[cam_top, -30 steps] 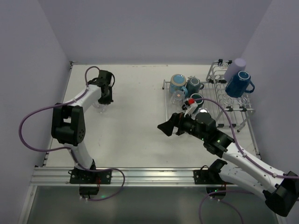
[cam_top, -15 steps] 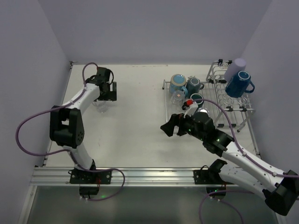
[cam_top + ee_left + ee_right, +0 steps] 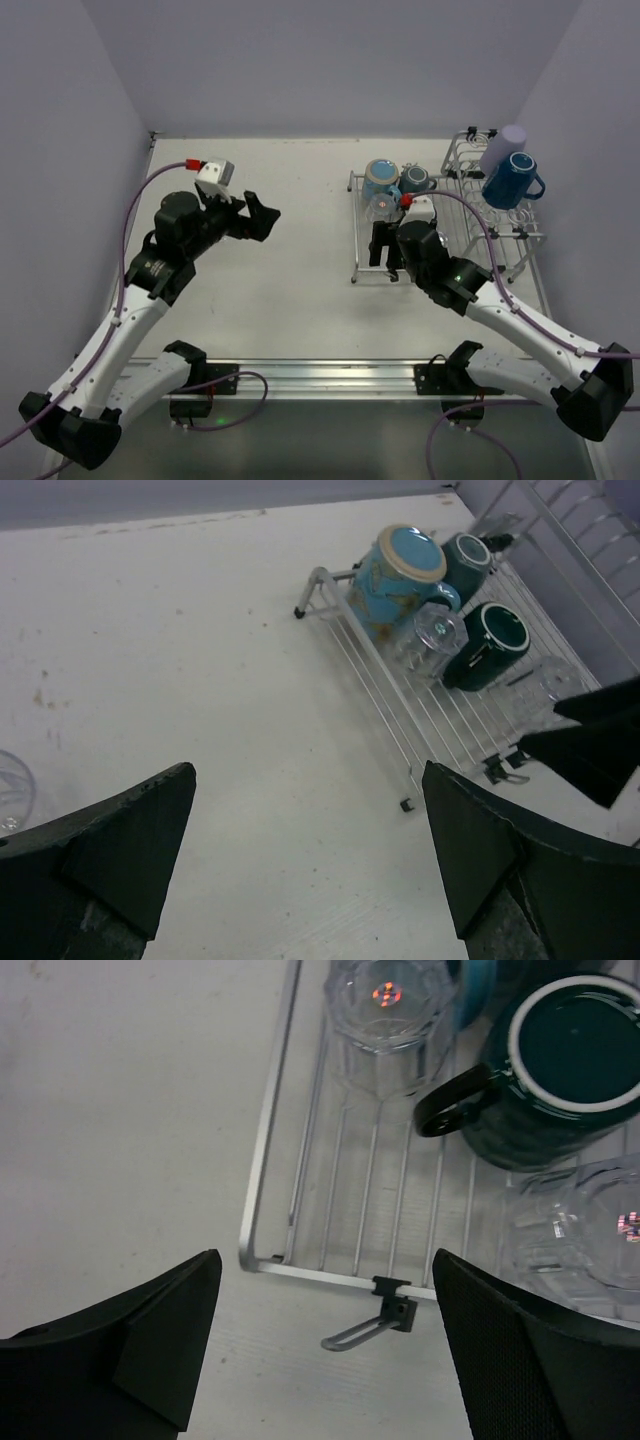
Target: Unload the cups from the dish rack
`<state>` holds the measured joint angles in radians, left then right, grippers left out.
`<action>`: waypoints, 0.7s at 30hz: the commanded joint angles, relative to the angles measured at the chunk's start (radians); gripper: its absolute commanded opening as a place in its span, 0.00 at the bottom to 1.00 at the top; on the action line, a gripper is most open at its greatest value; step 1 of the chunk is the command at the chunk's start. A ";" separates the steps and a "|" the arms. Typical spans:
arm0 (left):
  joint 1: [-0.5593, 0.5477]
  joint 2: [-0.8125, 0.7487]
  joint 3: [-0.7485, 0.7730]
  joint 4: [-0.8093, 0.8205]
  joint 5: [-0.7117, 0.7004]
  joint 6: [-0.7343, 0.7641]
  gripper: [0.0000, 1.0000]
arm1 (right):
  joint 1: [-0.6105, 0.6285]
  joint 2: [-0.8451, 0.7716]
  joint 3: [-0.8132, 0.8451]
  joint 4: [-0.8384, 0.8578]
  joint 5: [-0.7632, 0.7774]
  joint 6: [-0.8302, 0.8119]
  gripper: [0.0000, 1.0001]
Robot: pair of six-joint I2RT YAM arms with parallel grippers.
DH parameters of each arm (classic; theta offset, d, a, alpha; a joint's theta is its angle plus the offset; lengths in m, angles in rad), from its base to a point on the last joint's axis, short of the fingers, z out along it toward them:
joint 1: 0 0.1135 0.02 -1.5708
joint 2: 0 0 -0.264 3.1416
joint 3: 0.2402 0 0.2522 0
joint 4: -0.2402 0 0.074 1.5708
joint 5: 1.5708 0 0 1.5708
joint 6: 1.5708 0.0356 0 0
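The rack (image 3: 262, 1160) is thin silver wire, a flat grid of straight rods with a taller basket at its 1 o'clock end and a black clip (image 3: 392, 1312) on the near rail. It stands at 3 o'clock on the matt white table (image 3: 300, 170). On the grid sit a glazed blue mug (image 3: 405, 570) with mottled sides at 11 o'clock, a glossy teal mug (image 3: 466, 562) just beside it at 3 o'clock, a clear ribbed glass (image 3: 390, 1015), a second teal mug (image 3: 560, 1060) with a pale ring round its flat top, and a second glass (image 3: 590, 1230) at its 5 o'clock. By the basket are a smooth lavender tumbler (image 3: 505, 148), tilted, and a navy mug (image 3: 510, 180). A lone glass (image 3: 8, 790) stands on the table, well apart at 9 o'clock. The left gripper (image 3: 307, 800), matt black wedges, hangs over the table with jaws spread wide and empty. The right gripper (image 3: 326, 1280) hangs over the rack's 7 o'clock corner, jaws also wide apart, holding nothing
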<state>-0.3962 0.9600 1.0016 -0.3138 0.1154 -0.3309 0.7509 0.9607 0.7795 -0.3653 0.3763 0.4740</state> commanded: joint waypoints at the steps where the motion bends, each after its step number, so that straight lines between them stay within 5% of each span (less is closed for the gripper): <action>1: -0.003 -0.082 -0.156 0.094 0.196 -0.036 1.00 | -0.001 0.056 0.089 -0.078 0.258 -0.037 0.87; 12: -0.006 -0.328 -0.304 0.056 0.359 0.023 1.00 | -0.090 0.226 0.191 -0.277 0.556 0.116 0.87; 21: -0.211 -0.346 -0.302 0.012 0.242 0.061 1.00 | -0.117 0.312 0.198 -0.379 0.579 0.342 0.95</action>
<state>-0.5629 0.6106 0.6914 -0.2794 0.3878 -0.3016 0.6434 1.2575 0.9440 -0.7086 0.8772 0.6781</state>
